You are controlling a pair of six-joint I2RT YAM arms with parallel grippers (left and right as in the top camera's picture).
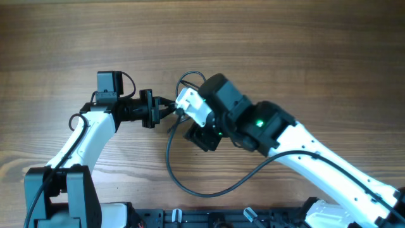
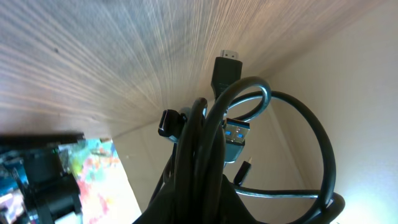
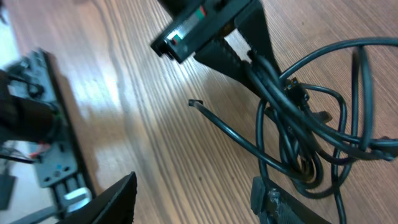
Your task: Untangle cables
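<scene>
The cables (image 2: 205, 155) are a tangled black bundle with an HDMI plug (image 2: 227, 65), a blue USB plug (image 2: 237, 137) and a small plug (image 2: 168, 122). My left gripper (image 1: 166, 109) is shut on the bundle; the tips of its jaws (image 2: 199, 208) pinch the cords. In the right wrist view the left gripper (image 3: 211, 34) clamps the cables (image 3: 298, 124), which loop over the wood, with one loose end (image 3: 196, 103). My right gripper (image 3: 186, 202) is open and empty just beside the tangle, its right finger close to the loops. In the overhead view a thin loop (image 1: 190, 78) sticks out above the right gripper (image 1: 183, 109).
A thicker black wire (image 1: 190, 187) curves from the right gripper over the wooden table (image 1: 285, 50) back to the right arm. A black rail with fittings (image 1: 209, 218) runs along the table's front edge, between the arm bases.
</scene>
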